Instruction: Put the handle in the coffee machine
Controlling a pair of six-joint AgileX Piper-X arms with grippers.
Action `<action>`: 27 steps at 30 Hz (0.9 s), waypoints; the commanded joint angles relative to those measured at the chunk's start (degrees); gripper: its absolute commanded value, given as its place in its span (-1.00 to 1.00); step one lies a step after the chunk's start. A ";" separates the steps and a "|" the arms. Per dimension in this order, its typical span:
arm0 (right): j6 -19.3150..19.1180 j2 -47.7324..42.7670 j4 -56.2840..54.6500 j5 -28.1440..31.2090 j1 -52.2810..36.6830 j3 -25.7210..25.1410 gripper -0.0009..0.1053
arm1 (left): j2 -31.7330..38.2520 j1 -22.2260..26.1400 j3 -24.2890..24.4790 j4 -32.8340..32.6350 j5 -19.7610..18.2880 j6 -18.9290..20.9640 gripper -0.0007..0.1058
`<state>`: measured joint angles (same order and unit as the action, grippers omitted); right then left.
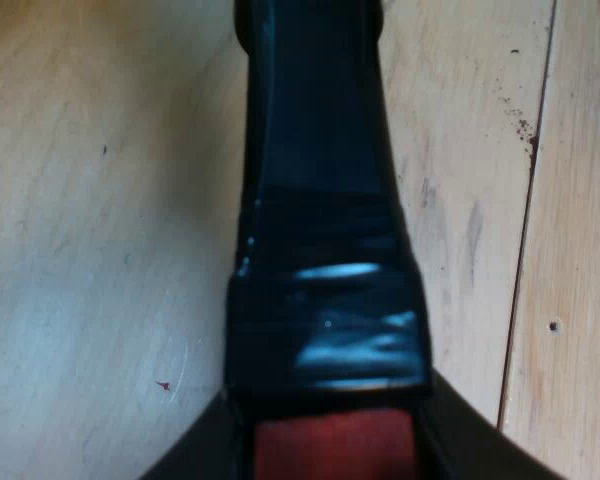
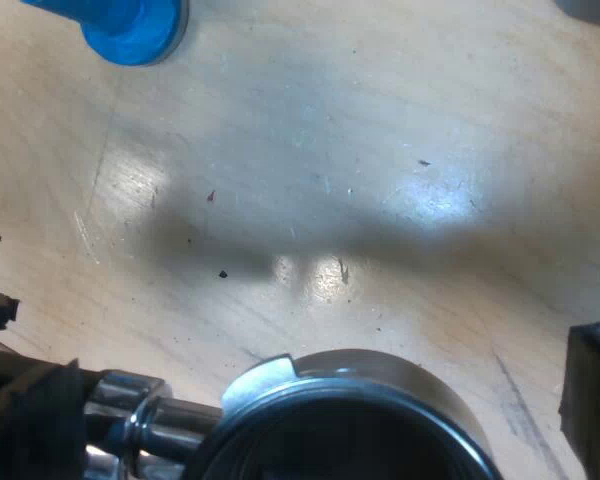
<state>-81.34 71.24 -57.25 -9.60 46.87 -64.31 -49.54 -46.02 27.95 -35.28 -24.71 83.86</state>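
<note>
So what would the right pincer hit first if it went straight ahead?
Probably the metal holder: its round basket sits between the fingers of the open right pincer. Beyond it is the wooden table, though depth is hard to judge.

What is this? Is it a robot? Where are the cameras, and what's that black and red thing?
Yes, it's a robot with two arms. Each arm has a small camera on its wrist, looking down at a wooden table. The left wrist's picture looks along a dark handle from very close, and you can see its red end. I cannot tell whether that arm is gripping it. The right wrist's picture shows the round cup of the metal holder, the part that takes the coffee. The right gripper has its black jaws wide apart, one on each side of the cup, not pinching it. A blue tamper, for pressing coffee down, sits farther off on the table.
</note>
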 commanded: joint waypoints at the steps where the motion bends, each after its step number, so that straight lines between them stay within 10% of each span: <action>1: -0.36 -0.55 -0.03 -0.54 0.09 -0.54 0.99 | 1.00 -0.29 1.22 2.56 -1.22 -0.33 -0.98; 27: -4.48 -12.12 3.09 8.69 0.09 -0.54 0.99 | 4.97 9.46 1.22 -1.91 -4.70 -0.55 -0.98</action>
<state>-84.89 59.69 -54.65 -1.55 46.87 -64.31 -48.39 -39.98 27.95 -36.42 -27.67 83.71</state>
